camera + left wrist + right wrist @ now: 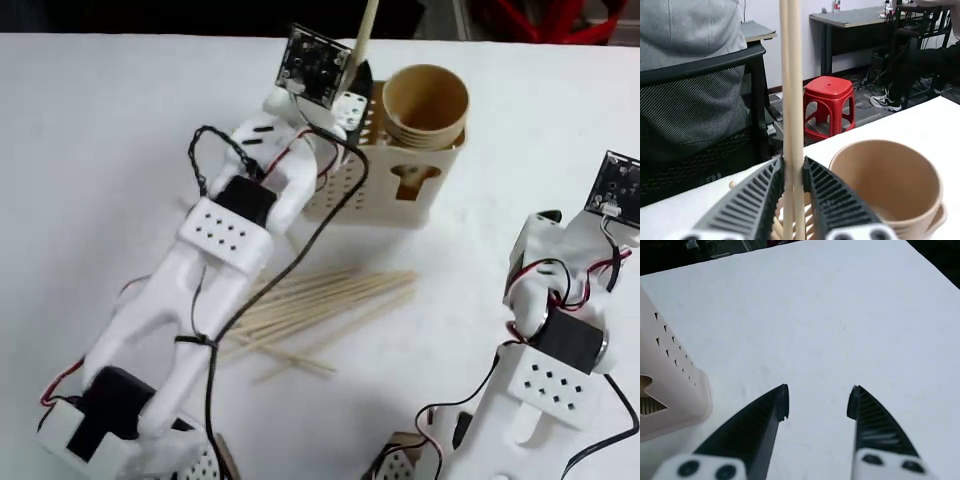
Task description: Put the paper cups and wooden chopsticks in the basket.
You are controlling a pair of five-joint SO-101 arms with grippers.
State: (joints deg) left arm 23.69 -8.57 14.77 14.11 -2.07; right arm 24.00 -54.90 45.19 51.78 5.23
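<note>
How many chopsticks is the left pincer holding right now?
2 chopsticks, side by side and upright, clamped in the left pincer over the basket, beside the stacked paper cups. A third could be hidden behind them.

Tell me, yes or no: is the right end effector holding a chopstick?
No, the right end effector is open, with the white table visible through the gap between its jaws.
</note>
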